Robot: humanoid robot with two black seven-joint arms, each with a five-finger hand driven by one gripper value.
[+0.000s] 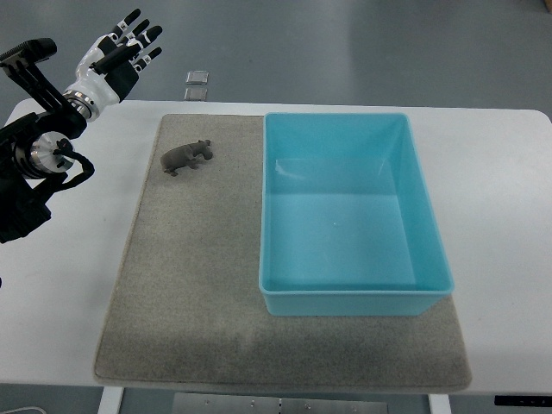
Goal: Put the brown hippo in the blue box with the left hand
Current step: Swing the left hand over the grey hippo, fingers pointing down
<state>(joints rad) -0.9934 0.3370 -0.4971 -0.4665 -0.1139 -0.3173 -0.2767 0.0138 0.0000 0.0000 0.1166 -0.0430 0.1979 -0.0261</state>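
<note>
- A white rectangular table [509,172] is carrying everything.
- A grey felt-like rectangular mat [190,293] is lying flat on the table, covering most of its middle.
- Bare white tabletop is showing to the left and right of the mat.

Left hand [121,53] raised at upper left, fingers spread, holding nothing.
</note>
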